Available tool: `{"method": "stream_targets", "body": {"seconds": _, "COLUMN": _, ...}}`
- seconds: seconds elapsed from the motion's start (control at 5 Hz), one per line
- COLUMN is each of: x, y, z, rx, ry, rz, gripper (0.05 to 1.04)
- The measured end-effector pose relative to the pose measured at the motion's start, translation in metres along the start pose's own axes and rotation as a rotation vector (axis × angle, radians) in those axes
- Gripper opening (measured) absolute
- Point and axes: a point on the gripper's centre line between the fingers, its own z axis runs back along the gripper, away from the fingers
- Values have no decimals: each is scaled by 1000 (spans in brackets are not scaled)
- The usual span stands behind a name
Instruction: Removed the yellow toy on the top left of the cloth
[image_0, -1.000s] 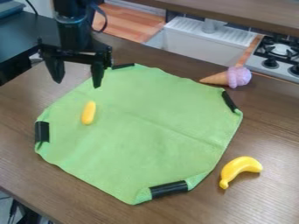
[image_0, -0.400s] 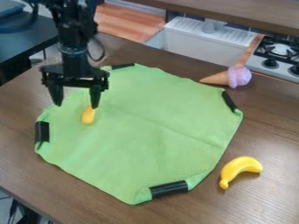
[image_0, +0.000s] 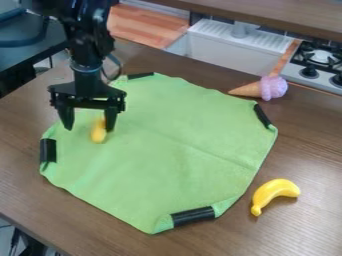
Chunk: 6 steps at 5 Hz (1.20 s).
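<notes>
My gripper (image_0: 89, 128) hangs over the upper left part of the green cloth (image_0: 167, 150), its two fingers spread wide apart. The small yellow toy (image_0: 98, 135) lies on the cloth beside the right finger, partly covered by it at its upper end. Whether the finger touches the toy, I cannot tell.
A yellow banana (image_0: 272, 194) lies on the brown table (image_0: 314, 150) right of the cloth. An ice cream cone toy (image_0: 262, 89) rests at the back right. Black bands hold the cloth's corners. Behind stand a white sink (image_0: 220, 45) and a stove (image_0: 319, 57).
The gripper has come down from the upper left, over the cloth and near the yellow toy, staying open. The toy seems to have stayed in place.
</notes>
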Motion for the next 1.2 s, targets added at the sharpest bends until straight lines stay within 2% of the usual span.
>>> {"method": "stream_targets", "body": {"seconds": 0.2, "x": -2, "y": -7, "z": -1, "rx": 0, "ry": 5, "rz": 0, "gripper": 960}}
{"method": "stream_targets", "body": {"seconds": 0.4, "x": -2, "y": -14, "z": -4, "rx": 7, "ry": 17, "rz": 0, "gripper": 753}}
{"method": "stream_targets", "body": {"seconds": 0.6, "x": -2, "y": -19, "z": -2, "rx": 10, "ry": 19, "rz": -7, "gripper": 479}}
{"method": "stream_targets", "body": {"seconds": 0.8, "x": -1, "y": -21, "z": 1, "rx": 7, "ry": 28, "rz": -9, "gripper": 300}}
{"method": "stream_targets", "body": {"seconds": 1.0, "x": -1, "y": -23, "z": 1, "rx": 5, "ry": 52, "rz": -38, "gripper": 295}}
{"method": "stream_targets", "body": {"seconds": 1.2, "x": 4, "y": -26, "z": 8, "rx": -9, "ry": 55, "rz": -59, "gripper": 295}}
